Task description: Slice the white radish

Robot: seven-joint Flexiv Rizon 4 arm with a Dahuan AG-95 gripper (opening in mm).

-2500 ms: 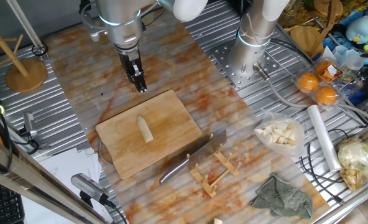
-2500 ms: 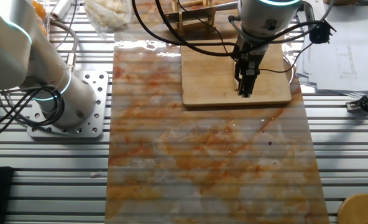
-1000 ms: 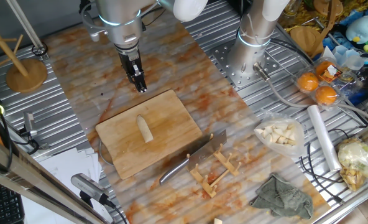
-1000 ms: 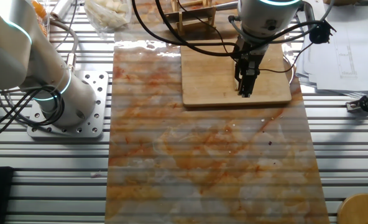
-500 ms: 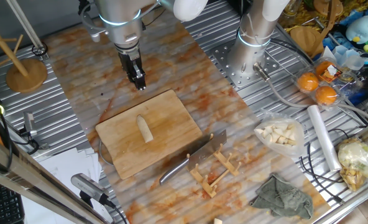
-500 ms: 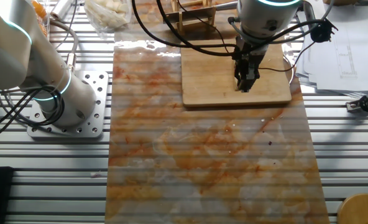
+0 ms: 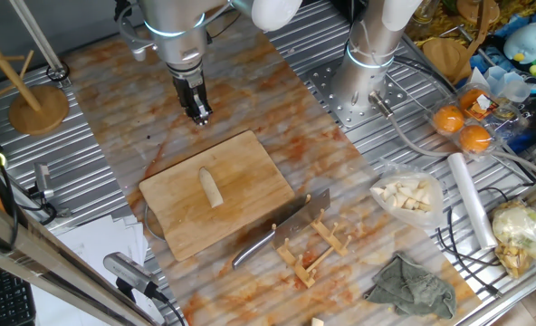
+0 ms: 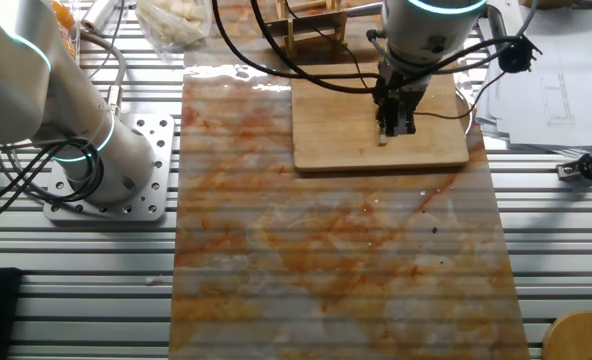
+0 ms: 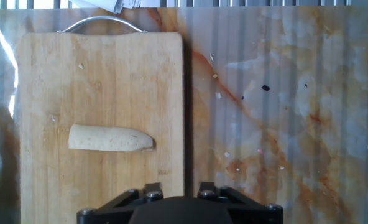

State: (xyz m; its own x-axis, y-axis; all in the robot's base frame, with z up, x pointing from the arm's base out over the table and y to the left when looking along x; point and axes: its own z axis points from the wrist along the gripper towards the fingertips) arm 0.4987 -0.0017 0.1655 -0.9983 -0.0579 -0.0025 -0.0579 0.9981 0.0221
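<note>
The white radish (image 7: 212, 187) is a short cream-white stick lying on the wooden cutting board (image 7: 250, 177). In the hand view the radish (image 9: 111, 138) lies across the board (image 9: 103, 74), rounded end to the right. My gripper (image 7: 199, 114) hangs above the table beyond the board's far edge, apart from the radish. Its fingers are about half open and hold nothing. In the other fixed view the gripper (image 8: 394, 126) hides most of the radish. The hand view shows the gripper's two fingers at the bottom edge.
A knife (image 7: 272, 237) rests on a small wooden rack (image 7: 315, 244) beside the board. A clear bag of pale cut pieces (image 7: 406, 195), a plastic roll (image 7: 470, 197), a grey cloth (image 7: 411, 288) and oranges (image 7: 461, 127) lie to the right. A second arm's base (image 7: 363, 77) stands behind.
My gripper has barely moved and is still beyond the board's far edge. The radish and the knife have not moved.
</note>
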